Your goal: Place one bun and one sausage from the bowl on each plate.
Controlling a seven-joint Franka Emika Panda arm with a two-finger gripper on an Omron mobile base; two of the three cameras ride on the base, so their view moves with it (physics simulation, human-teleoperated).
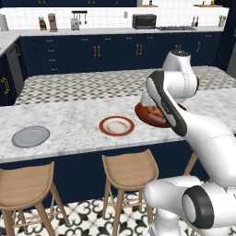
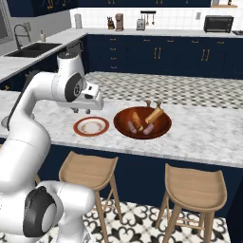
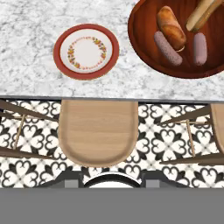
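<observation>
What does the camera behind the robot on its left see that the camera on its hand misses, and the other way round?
Left base view alone: a plain grey round plate at the marble counter's left end, the robot's white arm, and the dark blue back cabinets with a toaster oven.

Hand view alone: the contents of the wide reddish-brown bowl, namely two buns and two pinkish sausages.

Shared: the round plate with a red-orange rim, the bowl, the counter and the stool.
</observation>
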